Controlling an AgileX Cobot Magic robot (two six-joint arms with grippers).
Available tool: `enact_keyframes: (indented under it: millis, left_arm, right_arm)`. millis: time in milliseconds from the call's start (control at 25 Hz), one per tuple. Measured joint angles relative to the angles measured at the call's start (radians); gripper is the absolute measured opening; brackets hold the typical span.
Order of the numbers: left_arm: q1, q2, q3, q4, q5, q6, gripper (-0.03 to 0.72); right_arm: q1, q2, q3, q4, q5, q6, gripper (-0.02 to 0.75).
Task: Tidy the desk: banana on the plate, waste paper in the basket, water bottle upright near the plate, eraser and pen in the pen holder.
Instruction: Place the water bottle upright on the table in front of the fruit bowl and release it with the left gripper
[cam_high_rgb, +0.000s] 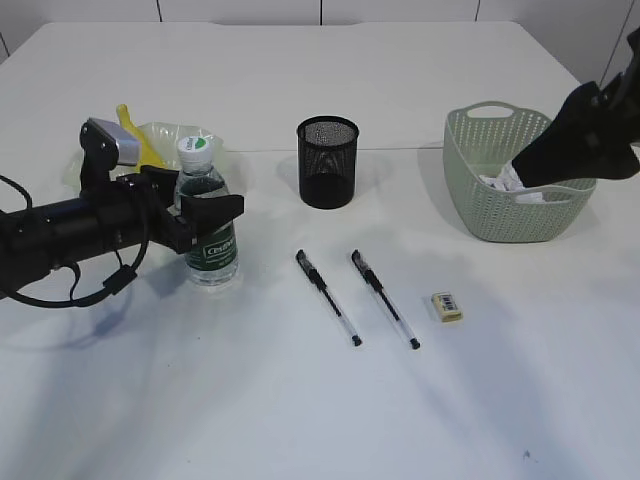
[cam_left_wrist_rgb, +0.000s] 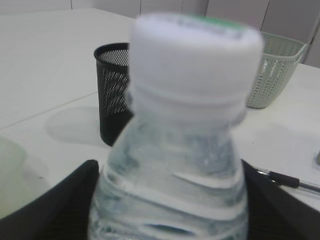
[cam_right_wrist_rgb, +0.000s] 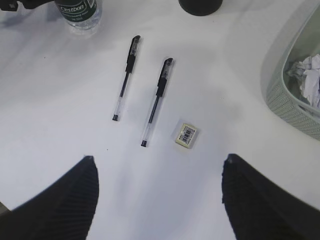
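The water bottle (cam_high_rgb: 212, 256) stands upright next to the plate (cam_high_rgb: 178, 134). My left gripper (cam_high_rgb: 208, 214) is shut on it, one finger on each side of its body (cam_left_wrist_rgb: 175, 165). The banana (cam_high_rgb: 134, 134) lies on the plate, partly hidden by the arm. Two pens (cam_high_rgb: 328, 297) (cam_high_rgb: 384, 299) and the eraser (cam_high_rgb: 446, 306) lie on the table in front of the black mesh pen holder (cam_high_rgb: 327, 162). Crumpled waste paper (cam_right_wrist_rgb: 307, 75) is in the green basket (cam_high_rgb: 480, 205). My right gripper (cam_right_wrist_rgb: 159, 157) (cam_high_rgb: 575, 140) is open and empty, high above the table beside the basket.
The right wrist view shows both pens (cam_right_wrist_rgb: 126, 77) (cam_right_wrist_rgb: 157, 102) and the eraser (cam_right_wrist_rgb: 186, 134) below my right gripper, with the basket rim (cam_right_wrist_rgb: 277, 90) at the right. The pen holder (cam_left_wrist_rgb: 112, 90) stands behind the bottle.
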Motion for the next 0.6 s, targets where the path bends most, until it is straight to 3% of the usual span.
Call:
enact_keyframes:
  millis: [600]
  left_arm:
    - [0.025, -0.172, 0.000, -0.025, 0.000, 0.000, 0.572]
  right_arm:
    - [0.000, 0.000, 0.000, 0.003, 0.000, 0.002, 0.571]
